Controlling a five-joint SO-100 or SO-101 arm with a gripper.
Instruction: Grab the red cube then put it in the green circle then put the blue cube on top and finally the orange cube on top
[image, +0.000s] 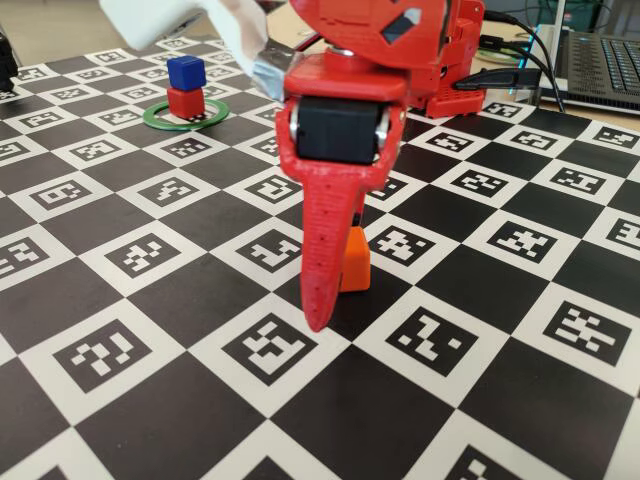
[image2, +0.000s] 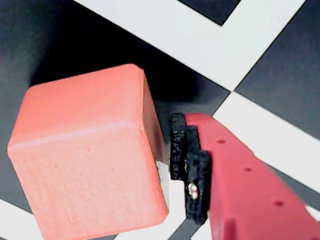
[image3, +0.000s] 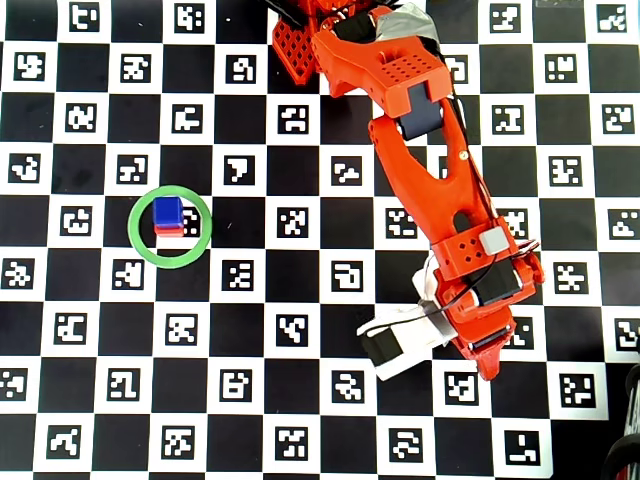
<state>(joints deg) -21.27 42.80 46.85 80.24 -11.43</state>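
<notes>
The orange cube (image: 355, 268) rests on the checkered board, and it fills the left of the wrist view (image2: 85, 155). My gripper (image: 342, 300) is down around it and open. One red finger with a black pad (image2: 190, 165) stands just right of the cube with a thin gap; the other finger is out of view. The arm hides the cube in the overhead view, where the gripper (image3: 486, 362) points toward the bottom right. The blue cube (image: 186, 72) (image3: 167, 211) sits on the red cube (image: 185, 101) (image3: 168, 230) inside the green circle (image: 150, 118) (image3: 172, 263).
The board (image: 120, 350) is covered with black and white marker squares. The arm's red base (image: 450, 80) stands at the back, with cables (image: 510, 70) and a laptop (image: 600, 50) beside it. A white camera mount (image3: 400, 340) sticks out left of the gripper.
</notes>
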